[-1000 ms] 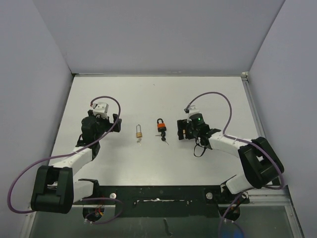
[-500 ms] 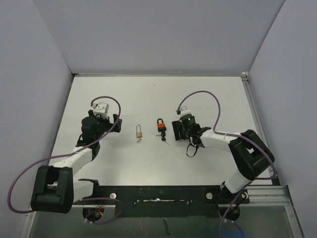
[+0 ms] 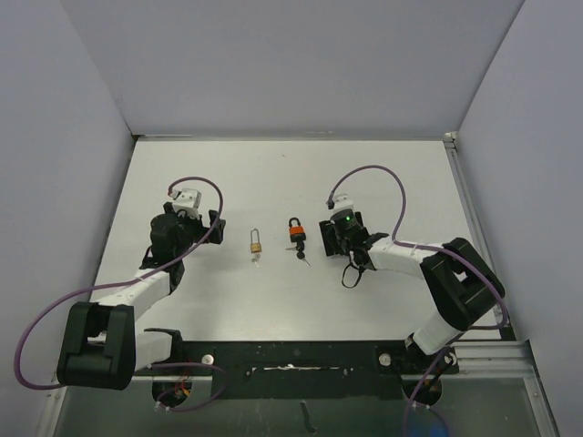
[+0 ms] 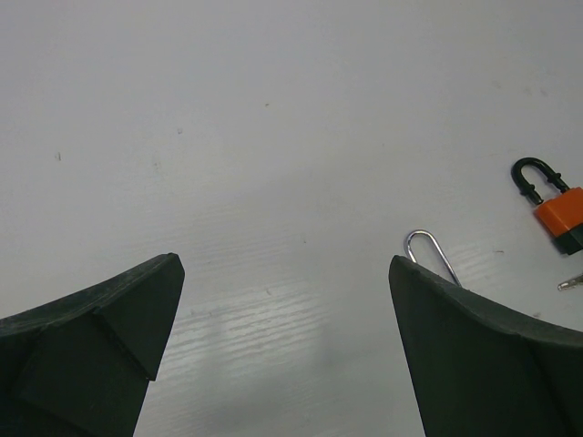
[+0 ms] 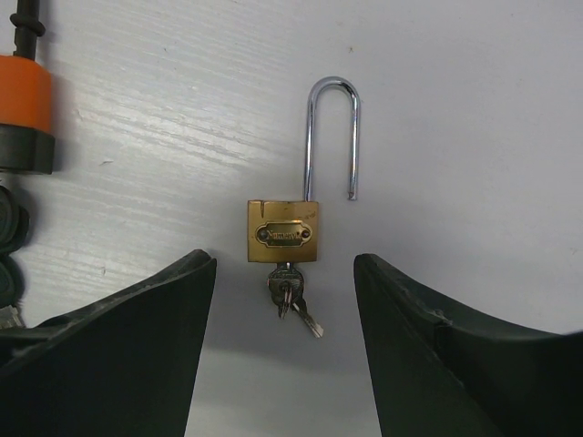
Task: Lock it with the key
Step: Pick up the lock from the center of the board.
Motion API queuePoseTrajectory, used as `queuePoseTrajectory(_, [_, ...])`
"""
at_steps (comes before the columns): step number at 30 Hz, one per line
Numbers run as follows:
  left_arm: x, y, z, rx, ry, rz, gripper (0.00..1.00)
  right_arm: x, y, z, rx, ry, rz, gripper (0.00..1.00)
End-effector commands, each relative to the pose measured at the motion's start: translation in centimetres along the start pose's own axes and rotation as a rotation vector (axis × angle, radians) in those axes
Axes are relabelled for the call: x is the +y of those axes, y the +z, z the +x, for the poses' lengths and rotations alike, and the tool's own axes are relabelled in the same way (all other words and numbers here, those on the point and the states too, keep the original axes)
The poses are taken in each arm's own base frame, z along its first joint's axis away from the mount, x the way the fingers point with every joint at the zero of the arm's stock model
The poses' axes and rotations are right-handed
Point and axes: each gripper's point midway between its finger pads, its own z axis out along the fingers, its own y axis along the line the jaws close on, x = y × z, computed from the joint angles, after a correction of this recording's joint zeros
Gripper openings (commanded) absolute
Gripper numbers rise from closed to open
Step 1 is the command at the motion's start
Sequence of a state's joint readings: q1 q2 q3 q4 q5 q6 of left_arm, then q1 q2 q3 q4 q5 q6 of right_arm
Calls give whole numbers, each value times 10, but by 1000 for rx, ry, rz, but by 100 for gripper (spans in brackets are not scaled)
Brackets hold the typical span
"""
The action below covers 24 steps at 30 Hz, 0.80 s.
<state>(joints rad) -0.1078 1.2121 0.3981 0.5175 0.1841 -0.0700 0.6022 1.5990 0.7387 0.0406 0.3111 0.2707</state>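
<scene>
The right fingers [image 5: 118, 346] have swung left, spread, with a brass padlock [image 5: 283, 232] ahead of their gap.

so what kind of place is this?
Probably a lab robot test cell: bare white table boxed in by plain walls, left arm and right arm bolted to a rail at its near edge, and only two brass padlocks and an orange padlock, with their keys, as props.
</scene>
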Motion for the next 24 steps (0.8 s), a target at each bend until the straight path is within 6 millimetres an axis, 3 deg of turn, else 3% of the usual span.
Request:
queuePoseTrajectory(1, [-2,4,-23,-57,16,15,98,0,-1,-28,-73,23,10,63])
queuePoseTrajectory(24, [-2,3,-23,-61,18,9,98,-1,20,-16,-15,115,-65,55])
